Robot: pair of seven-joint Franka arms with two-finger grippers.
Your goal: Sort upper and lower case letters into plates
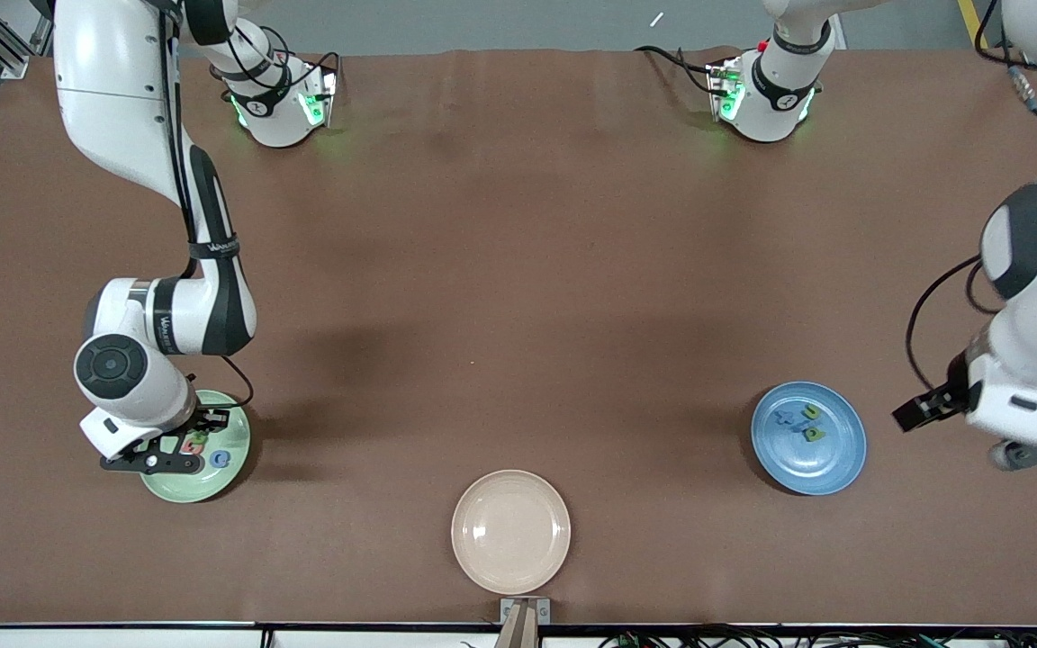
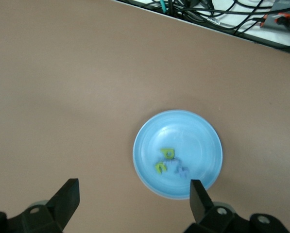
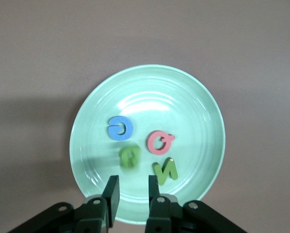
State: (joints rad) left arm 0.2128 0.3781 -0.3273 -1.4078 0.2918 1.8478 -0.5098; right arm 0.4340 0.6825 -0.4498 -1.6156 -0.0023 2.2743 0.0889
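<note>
The pale green plate (image 3: 193, 104) (image 1: 212, 481) lies toward the right arm's end of the table. On it are a blue G (image 3: 121, 128), a red Q (image 3: 160, 141), a green N (image 3: 165, 170) and a blurred green B (image 3: 130, 157). My right gripper (image 3: 131, 187) hangs low over this plate, open, with nothing between its fingers. The blue plate (image 2: 198, 131) (image 1: 829, 468) carries a green p (image 2: 167, 154), a green u (image 2: 160, 168) and a blue x (image 2: 182, 171). My left gripper (image 2: 134, 196) is open wide and empty, above the table beside the blue plate.
A cream-beige plate (image 1: 510, 531) with nothing on it sits near the front edge, midway between the two plates. Cables (image 2: 217, 17) run along the table edge by the left arm. The brown tabletop (image 1: 518, 270) stretches between the arms.
</note>
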